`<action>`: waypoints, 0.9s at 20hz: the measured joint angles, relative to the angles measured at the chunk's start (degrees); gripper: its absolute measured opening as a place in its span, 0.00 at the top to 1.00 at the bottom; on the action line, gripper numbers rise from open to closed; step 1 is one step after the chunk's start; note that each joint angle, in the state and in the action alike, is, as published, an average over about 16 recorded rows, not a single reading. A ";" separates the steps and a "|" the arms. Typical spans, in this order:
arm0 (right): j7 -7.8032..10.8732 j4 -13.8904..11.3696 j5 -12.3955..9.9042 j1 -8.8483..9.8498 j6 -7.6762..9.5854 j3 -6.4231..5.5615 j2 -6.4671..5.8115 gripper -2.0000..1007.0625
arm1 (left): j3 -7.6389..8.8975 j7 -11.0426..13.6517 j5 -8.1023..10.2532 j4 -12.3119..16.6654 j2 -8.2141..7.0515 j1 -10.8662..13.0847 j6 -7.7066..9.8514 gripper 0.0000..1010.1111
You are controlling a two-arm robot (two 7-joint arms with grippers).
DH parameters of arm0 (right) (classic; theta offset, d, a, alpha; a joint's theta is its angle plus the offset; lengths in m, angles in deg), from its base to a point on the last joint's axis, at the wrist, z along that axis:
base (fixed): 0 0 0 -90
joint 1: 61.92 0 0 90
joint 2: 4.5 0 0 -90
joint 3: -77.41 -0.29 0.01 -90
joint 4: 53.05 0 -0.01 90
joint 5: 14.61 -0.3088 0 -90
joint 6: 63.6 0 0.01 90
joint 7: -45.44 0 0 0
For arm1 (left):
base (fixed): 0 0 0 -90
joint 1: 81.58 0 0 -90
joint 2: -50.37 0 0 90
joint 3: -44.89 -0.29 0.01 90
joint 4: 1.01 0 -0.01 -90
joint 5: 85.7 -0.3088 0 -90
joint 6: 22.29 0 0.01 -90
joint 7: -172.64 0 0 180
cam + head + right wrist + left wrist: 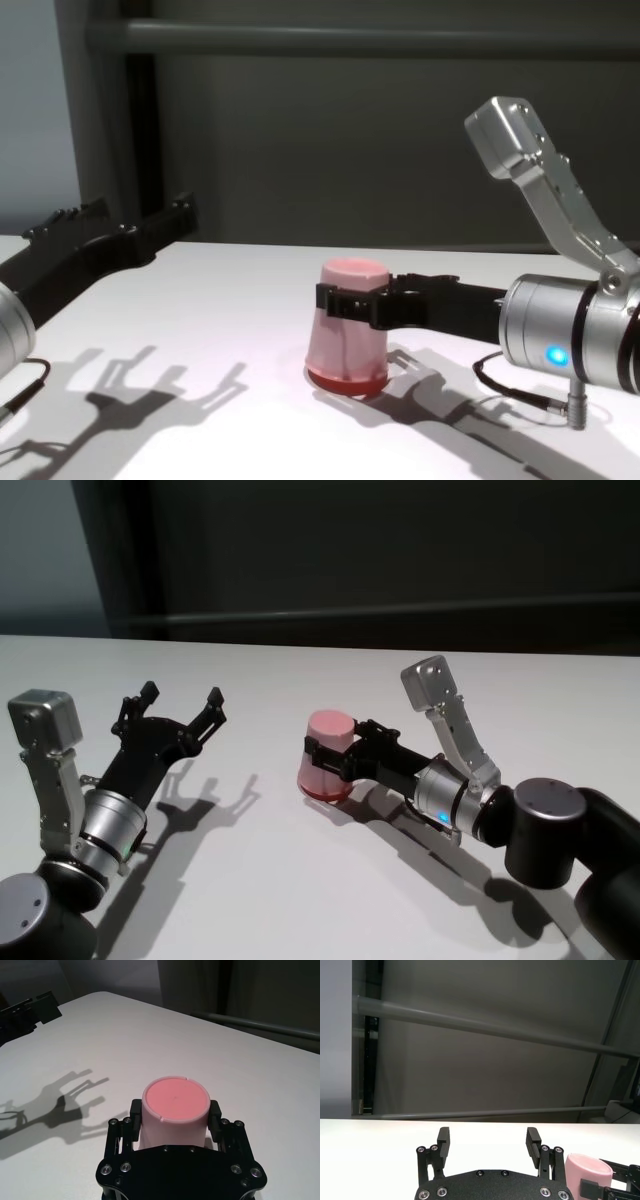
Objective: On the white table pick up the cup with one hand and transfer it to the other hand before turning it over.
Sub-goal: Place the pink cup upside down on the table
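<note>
A pink cup (328,730) stands mouth down on the white table (300,900), its flat base facing up; whether its rim touches the tabletop I cannot tell. My right gripper (322,757) reaches in from the right and is opening at the cup's sides. The right wrist view shows the cup (174,1097) between the two fingers (134,1110). The chest view shows the cup (345,345) leaning slightly, the fingers around its upper part. My left gripper (182,700) is open and empty, raised above the table to the left of the cup. The cup (587,1170) also shows in the left wrist view.
The table's far edge meets a dark wall with a grey rail (350,40). The arms' shadows (200,805) fall on the bare tabletop between the two grippers. Nothing else stands on the table.
</note>
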State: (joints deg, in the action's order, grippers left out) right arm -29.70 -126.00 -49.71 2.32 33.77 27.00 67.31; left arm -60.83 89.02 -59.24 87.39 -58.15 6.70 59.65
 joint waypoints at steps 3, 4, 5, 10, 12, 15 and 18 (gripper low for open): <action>0.08 -0.14 0.25 0.29 0.21 -0.38 0.06 0.16 | 0.00 0.00 0.00 0.00 0.00 0.00 0.00 0.01; 0.11 -0.19 0.32 0.37 0.26 -0.50 0.07 0.15 | 0.00 0.00 0.00 0.00 0.00 0.00 0.00 0.01; 0.14 -0.23 0.40 0.46 0.30 -0.64 0.09 0.13 | 0.00 0.00 0.00 0.00 0.00 0.00 0.00 0.01; 0.45 -0.48 0.87 0.80 0.17 -1.33 0.19 0.06 | 0.00 0.00 0.00 0.00 0.00 0.00 0.00 0.01; 0.71 -0.57 1.09 0.81 -0.21 -1.64 0.28 0.04 | 0.00 0.00 0.00 0.00 0.00 0.00 0.00 0.01; 1.10 -0.75 1.58 0.67 -1.14 -2.13 0.44 0.01 | 0.00 0.00 0.00 0.00 0.00 0.00 0.00 0.01; 1.13 -1.07 2.40 0.42 -2.43 -2.64 0.59 0.01 | 0.00 0.00 0.00 0.00 0.00 0.00 0.00 0.01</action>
State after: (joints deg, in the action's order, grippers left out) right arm -28.57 -127.07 -47.31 2.73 31.34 24.36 67.90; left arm -60.83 89.02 -59.24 87.39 -58.15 6.70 59.65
